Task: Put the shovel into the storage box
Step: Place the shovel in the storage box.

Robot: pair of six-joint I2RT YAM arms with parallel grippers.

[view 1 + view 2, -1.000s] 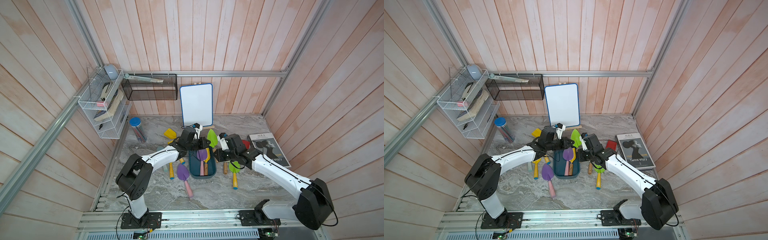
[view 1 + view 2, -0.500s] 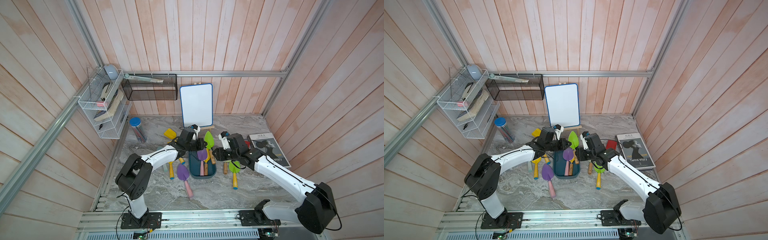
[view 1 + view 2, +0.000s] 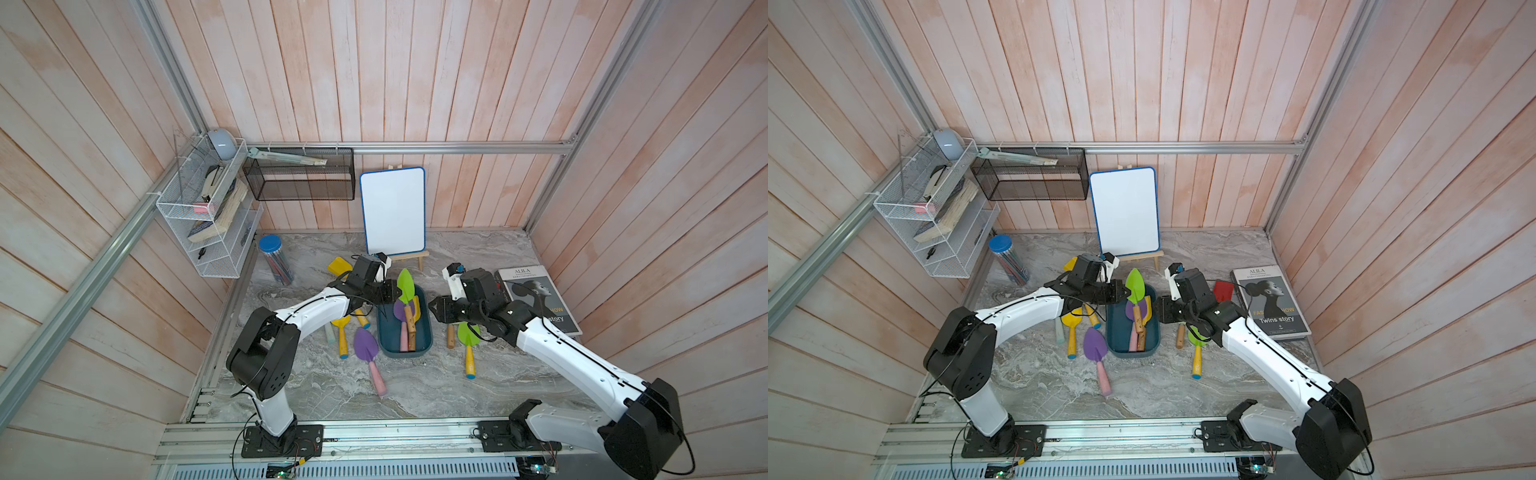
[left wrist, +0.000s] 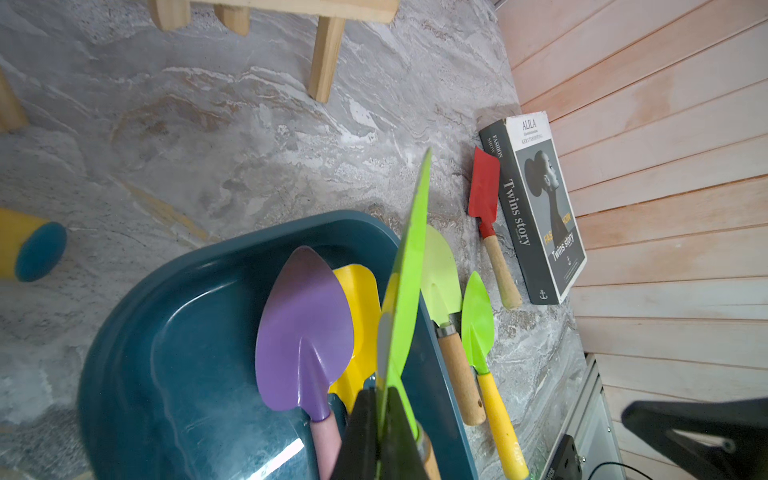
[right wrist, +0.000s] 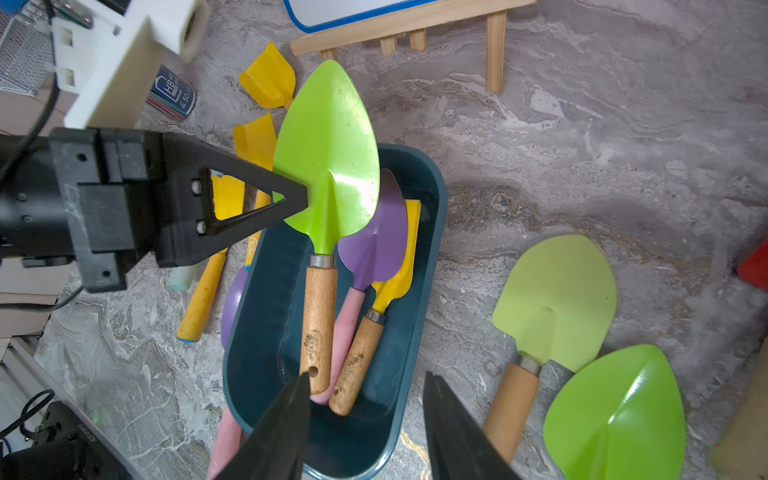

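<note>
Left tool [image 5: 299, 197] clamps the blade edge of the bright green, wooden-handled shovel [image 5: 328, 166], steadying it, handle inside the dark teal plastic storage box [image 5: 426, 266]; my right tool [image 5: 368, 376] stands apart, empty.

Marble tabletop [image 3: 415, 395] carries storage box [image 3: 385, 337], purple shovel [image 3: 365, 345], book [image 3: 536, 297].

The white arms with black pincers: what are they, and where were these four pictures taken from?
They are two robot arms at a marble-patterned table. Two pictures look down from overhead; two come from a camera on each wrist. The left gripper is shut on the blade of a bright green shovel, its wooden handle reaching into the teal storage box beside a purple shovel and a yellow shovel. The right gripper is open and empty. More shovels lie around the box.
</note>
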